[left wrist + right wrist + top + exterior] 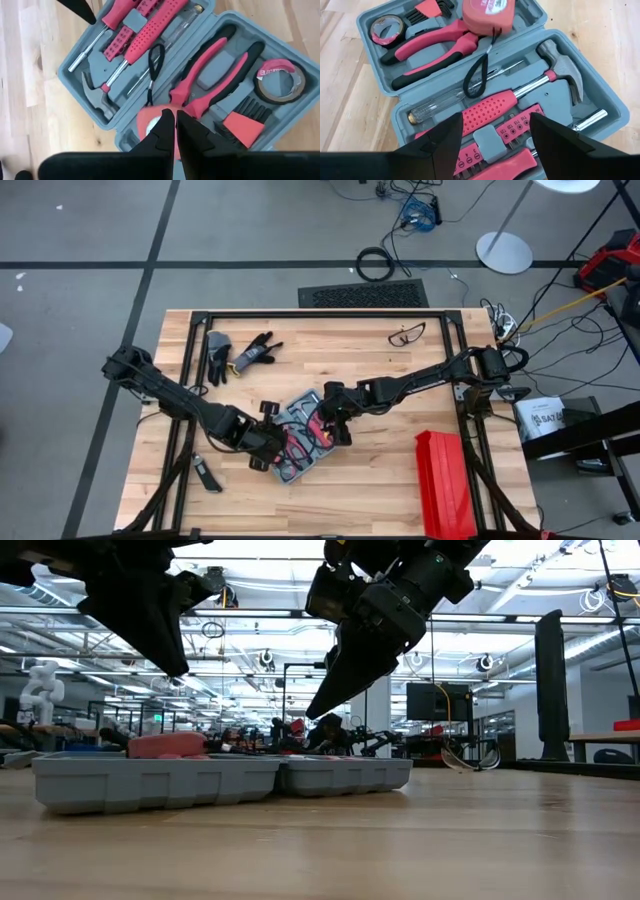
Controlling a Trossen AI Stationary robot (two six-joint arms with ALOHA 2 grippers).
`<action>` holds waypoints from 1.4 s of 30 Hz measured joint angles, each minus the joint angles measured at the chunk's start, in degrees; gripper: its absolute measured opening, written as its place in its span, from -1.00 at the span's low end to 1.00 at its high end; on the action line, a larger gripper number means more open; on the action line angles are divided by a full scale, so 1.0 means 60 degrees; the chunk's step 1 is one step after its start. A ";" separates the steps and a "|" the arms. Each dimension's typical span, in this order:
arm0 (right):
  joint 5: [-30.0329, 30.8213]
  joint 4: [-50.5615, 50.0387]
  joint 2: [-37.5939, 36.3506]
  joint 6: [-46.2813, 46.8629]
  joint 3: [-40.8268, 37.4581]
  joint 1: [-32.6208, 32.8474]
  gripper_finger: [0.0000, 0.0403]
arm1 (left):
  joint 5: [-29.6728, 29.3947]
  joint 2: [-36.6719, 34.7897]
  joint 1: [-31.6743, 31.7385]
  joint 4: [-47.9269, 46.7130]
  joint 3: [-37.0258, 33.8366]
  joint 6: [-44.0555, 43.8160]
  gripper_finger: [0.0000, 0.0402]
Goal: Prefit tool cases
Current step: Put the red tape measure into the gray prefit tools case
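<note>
Flat blue-grey plastic tool case (380, 85) lies open on the wooden table (400, 380), holding pink pliers (430, 47), hammer (565, 75), tape measure (487, 15). Left end effector (175, 125) nearly together, right end effector (495, 132) apart.

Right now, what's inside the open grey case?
The tool case holds a hammer, pliers, tape roll and tape measure. The right end effector covers some bits.

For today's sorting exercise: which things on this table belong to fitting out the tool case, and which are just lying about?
Job:
open tool case
hammer
pliers
tape measure
tape roll

Lying about:
gloves
safety glasses
red box
</note>
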 joint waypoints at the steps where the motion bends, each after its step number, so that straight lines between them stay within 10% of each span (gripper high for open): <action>1: 0.0000 -0.0002 0.0000 0.0000 0.0000 0.0000 0.12 | 0.0002 0.0000 0.0000 0.0027 0.0000 0.0002 -0.89; 14: 0.0935 0.0030 0.0000 0.0223 0.0000 -0.0209 0.04 | 0.1436 0.0000 -0.0326 -0.0792 -0.0067 -0.3582 -0.89; 23: -0.0050 0.3064 0.0469 -0.0343 0.0007 -0.0233 -0.92 | 0.0793 0.0956 -0.0922 -0.0604 -0.0091 -0.5545 -0.89; 42: -0.0107 0.2202 0.3574 -0.0331 0.2846 -0.0060 -1.00 | -0.0536 0.2106 -0.0871 -0.1325 -0.0095 -0.5794 -0.89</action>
